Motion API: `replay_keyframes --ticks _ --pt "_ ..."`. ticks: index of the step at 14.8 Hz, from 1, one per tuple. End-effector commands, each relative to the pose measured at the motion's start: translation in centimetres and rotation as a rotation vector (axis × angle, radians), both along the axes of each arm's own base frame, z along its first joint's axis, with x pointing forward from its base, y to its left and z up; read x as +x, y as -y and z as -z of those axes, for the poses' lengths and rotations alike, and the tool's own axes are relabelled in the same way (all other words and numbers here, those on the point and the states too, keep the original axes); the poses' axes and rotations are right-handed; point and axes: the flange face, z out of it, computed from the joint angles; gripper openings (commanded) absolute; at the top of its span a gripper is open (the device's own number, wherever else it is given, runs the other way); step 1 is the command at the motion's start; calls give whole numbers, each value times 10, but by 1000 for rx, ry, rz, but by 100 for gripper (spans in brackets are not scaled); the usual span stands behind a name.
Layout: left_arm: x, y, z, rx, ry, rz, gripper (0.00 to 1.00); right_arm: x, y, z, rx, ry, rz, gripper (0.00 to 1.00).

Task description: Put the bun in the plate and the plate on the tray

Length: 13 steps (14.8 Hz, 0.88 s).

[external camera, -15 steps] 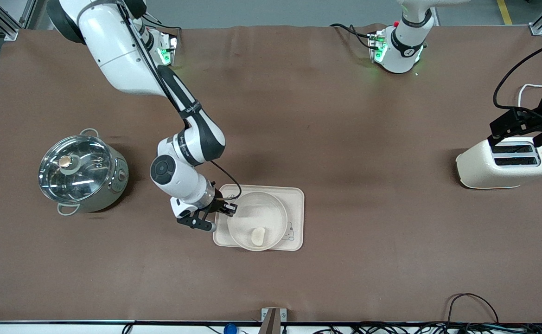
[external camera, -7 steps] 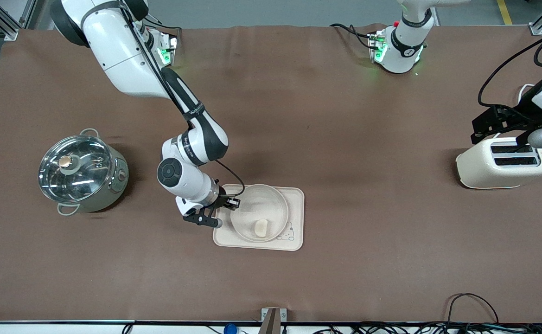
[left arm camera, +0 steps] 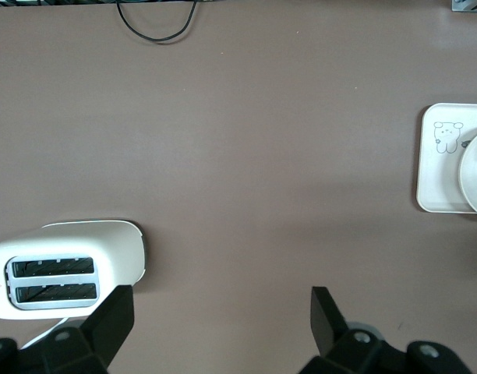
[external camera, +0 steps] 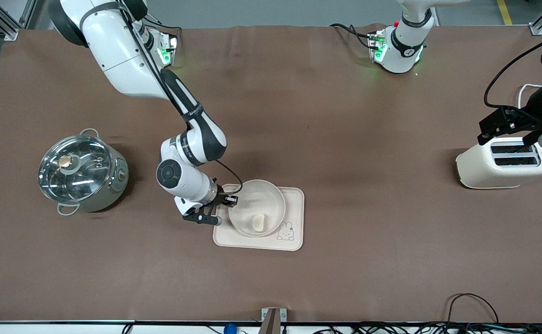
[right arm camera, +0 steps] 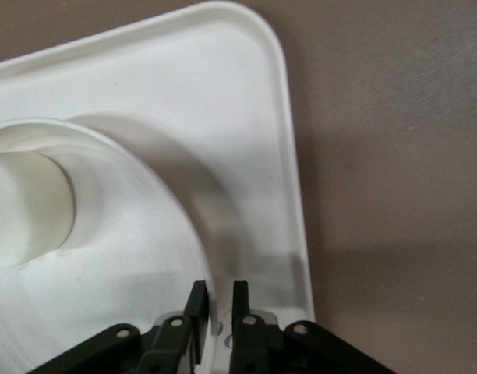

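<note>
The plate (external camera: 271, 191) is on the tray (external camera: 295, 204), with the bun (external camera: 258, 222) lying inside it. The tray's rabbit drawing shows beside the plate. My right gripper (external camera: 229, 206) is opening on the plate's rim at the edge toward the right arm's end. In the right wrist view its fingers (right arm camera: 217, 300) stand slightly apart at the rim of the plate (right arm camera: 129, 265), with the bun (right arm camera: 24, 210) in the dish and the tray (right arm camera: 223, 117) under it. My left gripper (external camera: 512, 132) hangs open and empty over the toaster's edge; it also shows in its wrist view (left arm camera: 223, 304).
A cream toaster (external camera: 502, 164) stands at the left arm's end of the table. A steel pot with a glass lid (external camera: 81, 171) stands at the right arm's end. Cables lie along the table's near edge.
My right gripper has shifted the plate with the bun across the tray, away from the front camera, and the rabbit drawing has come into sight. The left gripper has swayed over the toaster.
</note>
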Motion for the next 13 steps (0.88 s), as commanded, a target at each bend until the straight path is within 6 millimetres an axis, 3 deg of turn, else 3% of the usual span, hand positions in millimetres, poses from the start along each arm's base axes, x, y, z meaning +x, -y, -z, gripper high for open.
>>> replay_keyframes --ticks 1,4,7,10,13 --pt "-6 5 -7 50 3 -38 100 -4 13 -25 18 -45 -15 100" --pt "-7 8 -7 49 4 -46 100 22 37 -76 44 -53 8 100" --pt "-7 8 -8 49 5 -40 100 50 76 -125 47 -85 16 100" --pt "-7 8 -8 49 5 -34 100 58 116 -187 -62 1 -27 100" --pt "-7 7 -8 48 5 -32 100 44 159 -251 -202 11 -97 100"
